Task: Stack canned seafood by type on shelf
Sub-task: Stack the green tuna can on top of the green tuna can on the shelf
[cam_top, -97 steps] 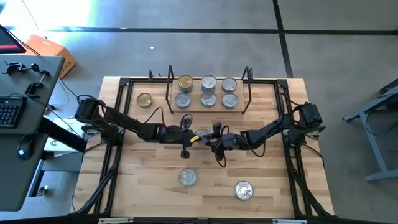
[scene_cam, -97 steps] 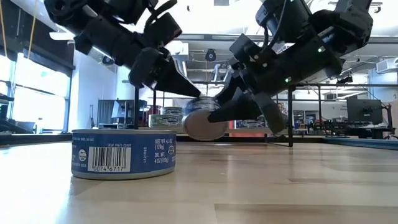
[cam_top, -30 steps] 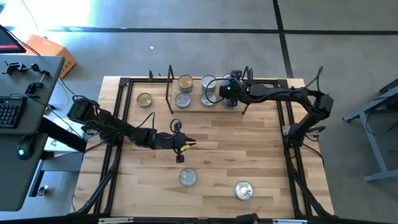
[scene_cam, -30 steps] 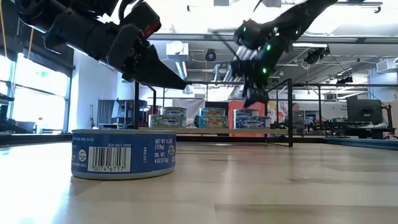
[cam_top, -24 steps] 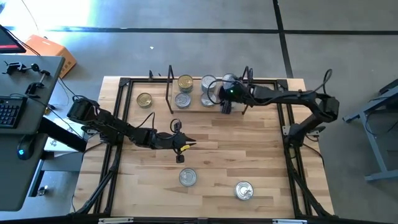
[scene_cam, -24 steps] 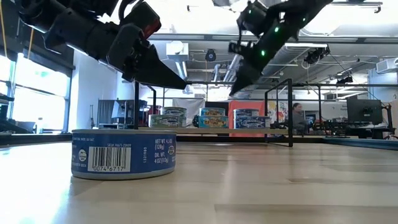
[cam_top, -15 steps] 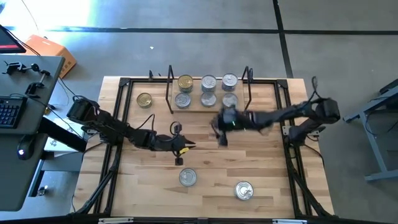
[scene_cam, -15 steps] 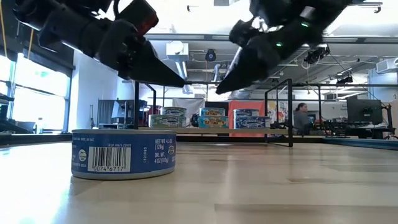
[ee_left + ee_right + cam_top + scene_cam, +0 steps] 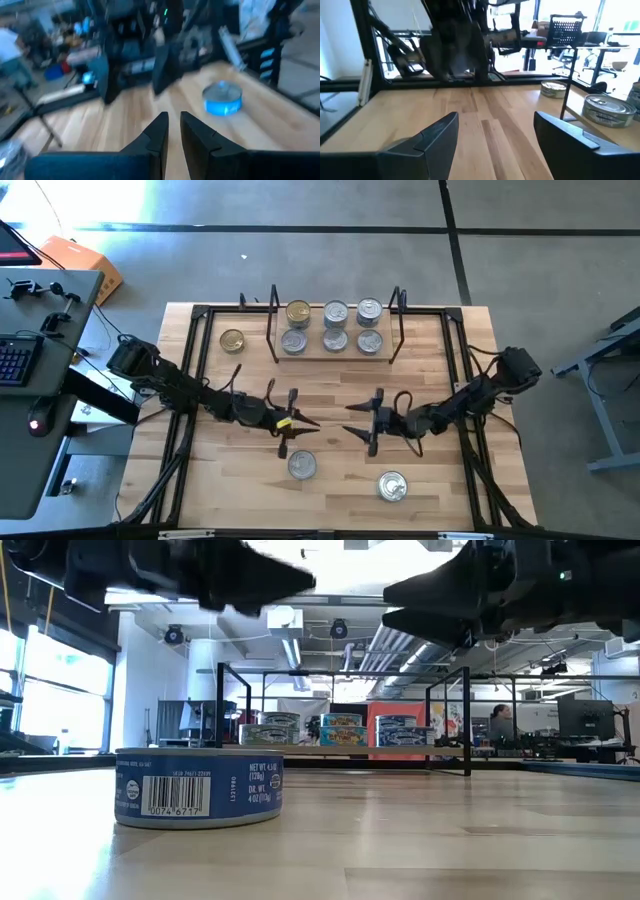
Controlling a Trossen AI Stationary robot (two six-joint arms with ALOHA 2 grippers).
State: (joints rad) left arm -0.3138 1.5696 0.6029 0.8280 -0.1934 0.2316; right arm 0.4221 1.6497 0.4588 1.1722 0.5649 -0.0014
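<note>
Tabletop (image 9: 420, 480) of pale wood planks in a black frame, on a grey concrete floor; desk with keyboard (image 9: 15, 360) off the left edge. Low view looks into a workshop hall with ducts overhead and a person (image 9: 500, 725) far back at right.

Shelf (image 9: 335, 355), a low plank between two black wire uprights, sits at the table's far edge. Six tins on it in two rows: one gold-lidded tin (image 9: 298, 312) at the back left, five silver-lidded. Second gold tin (image 9: 232, 340) stands on the table just outside the left upright. Two silver tins near the front: front-left tin (image 9: 302, 466), blue-labelled in the low view (image 9: 198, 787), and front-right tin (image 9: 392, 486).

Left gripper (image 9: 298, 426) hovers at mid-table, just behind the front-left tin, fingers nearly together, nothing between them.

Right gripper (image 9: 362, 420) faces it from the right, fingers spread wide, apparently empty, though the left wrist view is blurred.
</note>
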